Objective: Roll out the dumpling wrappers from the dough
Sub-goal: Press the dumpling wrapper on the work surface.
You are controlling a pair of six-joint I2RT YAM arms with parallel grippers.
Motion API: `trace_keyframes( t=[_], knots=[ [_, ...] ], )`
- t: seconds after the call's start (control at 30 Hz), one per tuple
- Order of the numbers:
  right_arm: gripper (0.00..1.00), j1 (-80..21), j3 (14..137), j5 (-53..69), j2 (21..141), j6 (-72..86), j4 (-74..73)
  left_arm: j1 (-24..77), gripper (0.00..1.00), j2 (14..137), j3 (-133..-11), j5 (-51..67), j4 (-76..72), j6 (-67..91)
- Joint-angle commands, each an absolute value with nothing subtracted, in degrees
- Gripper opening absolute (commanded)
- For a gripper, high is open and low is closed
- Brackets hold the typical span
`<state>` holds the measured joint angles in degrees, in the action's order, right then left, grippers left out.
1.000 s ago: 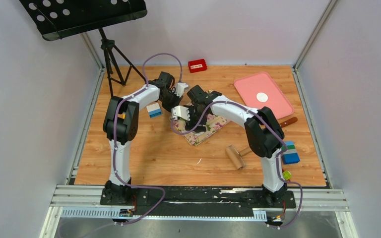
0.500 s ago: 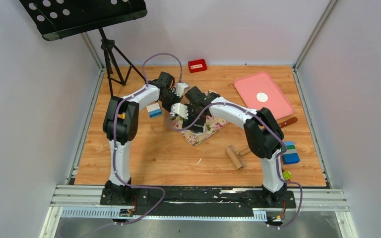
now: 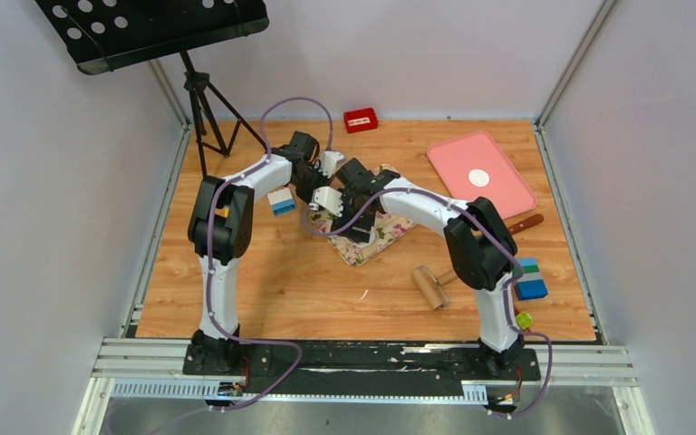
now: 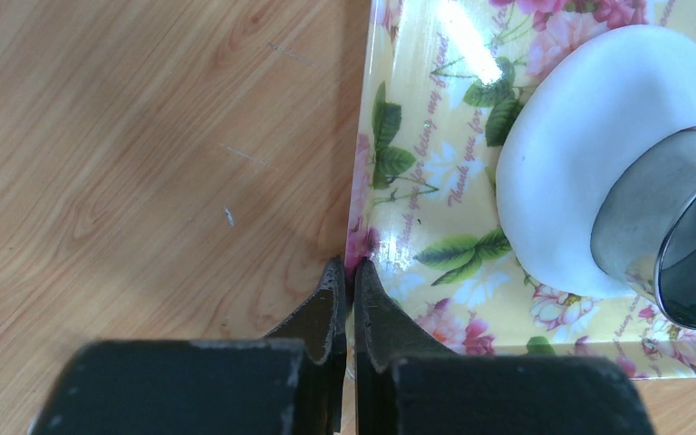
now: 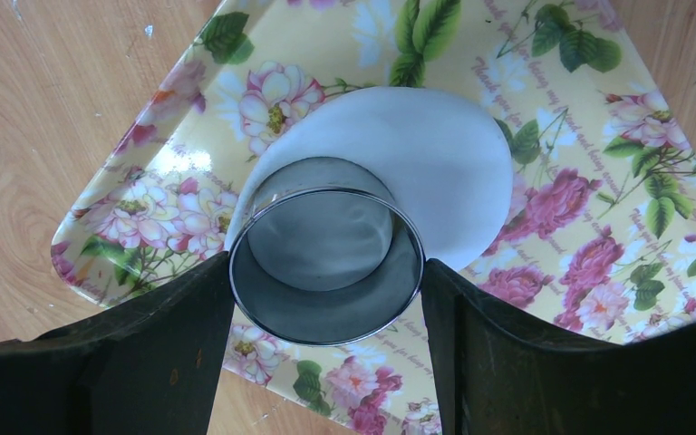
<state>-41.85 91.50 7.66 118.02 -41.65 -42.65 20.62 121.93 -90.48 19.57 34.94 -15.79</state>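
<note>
White dough point(image 5: 444, 154): 1 | ring cutter point(image 5: 324, 319): 1, gripped by right claw point(image 5: 326, 265) | left claw point(image 4: 349, 268): closed

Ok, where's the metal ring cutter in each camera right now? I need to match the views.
Top external: not visible, hidden under the right gripper above the floral tray.
Left wrist: ring cutter at the right edge, on the dough, partly cut off by the frame.
Right wrist: centre, between the gripper's fingers, over the dough's edge.
Shared landmark: the floral tray, seen in all three.
</note>
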Motion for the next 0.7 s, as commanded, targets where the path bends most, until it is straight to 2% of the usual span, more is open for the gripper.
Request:
trace_keyframes(
  t=[0.0,0.37,0.67],
  knots=[
    [0.68,-40.93,90.0,3.06,123.15,-39.4,-48.95,20.89,0.0,124.7,-87.71,14.59,38.76,-15.29],
    [0.84,-41.13,93.26,3.19,121.07,-41.17,-49.8,20.83,0.0,124.83,-87.8,14.59,38.73,-15.23],
    [0.89,-41.13,100.7,8.63,116.09,-41.37,-54.47,20.86,0.0,124.89,-88.15,14.55,38.85,-15.16]
  ],
)
